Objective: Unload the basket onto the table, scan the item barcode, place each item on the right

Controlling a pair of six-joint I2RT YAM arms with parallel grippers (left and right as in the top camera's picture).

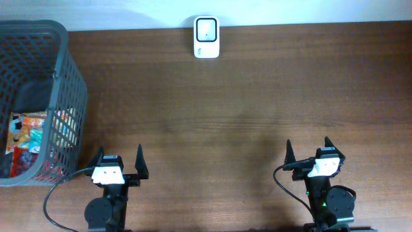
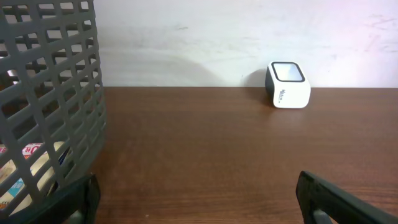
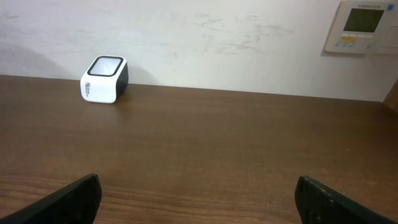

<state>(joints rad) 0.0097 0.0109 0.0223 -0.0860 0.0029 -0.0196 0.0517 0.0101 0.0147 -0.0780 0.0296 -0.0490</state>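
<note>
Pre-grasp stage, judging by layout: left end effector (image 1: 120, 156) and right end effector (image 1: 309, 149) parked at near edge of table (image 1: 225, 129), both spread wide, empty, touching nothing. Likely next: reaching into grey mesh basket (image 1: 64, 77) at left for snack packet (image 1: 24, 129) inside, barcode side unreadable here. Then presenting it to white barcode scanner (image 1: 206, 37) at far edge.

White barcode scanner (image 1: 206, 37), window up, far centre — colourful packets (image 1: 26, 138) in basket (image 1: 71, 96)
</note>
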